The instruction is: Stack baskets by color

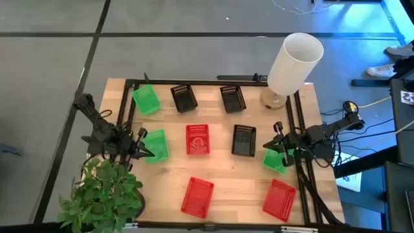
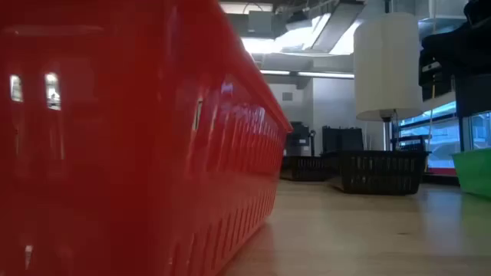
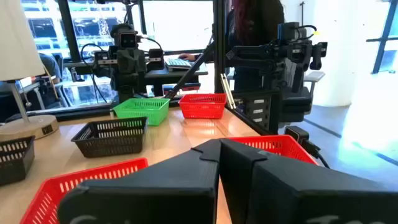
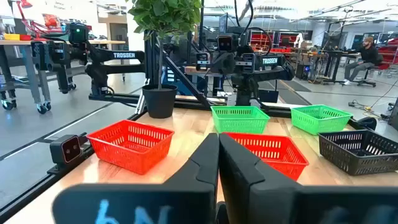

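Nine baskets lie scattered, open side up, on the wooden table. Green ones sit at far left (image 1: 146,99), left (image 1: 156,145) and right (image 1: 275,160). Black ones sit at the back (image 1: 184,98), (image 1: 233,98) and at the centre (image 1: 244,140). Red ones are at the centre (image 1: 197,139) and along the near edge (image 1: 197,196), (image 1: 279,199). My left gripper (image 1: 149,152) (image 3: 219,155) is shut and hovers over the left green basket's edge. My right gripper (image 1: 266,146) (image 4: 219,149) is shut beside the right green basket. Neither holds anything.
A tall white lamp shade (image 1: 294,61) stands on its base at the table's far right corner. A potted plant (image 1: 103,194) stands at the near left corner. A dark frame (image 1: 194,82) runs around the table. Bare wood lies between the baskets.
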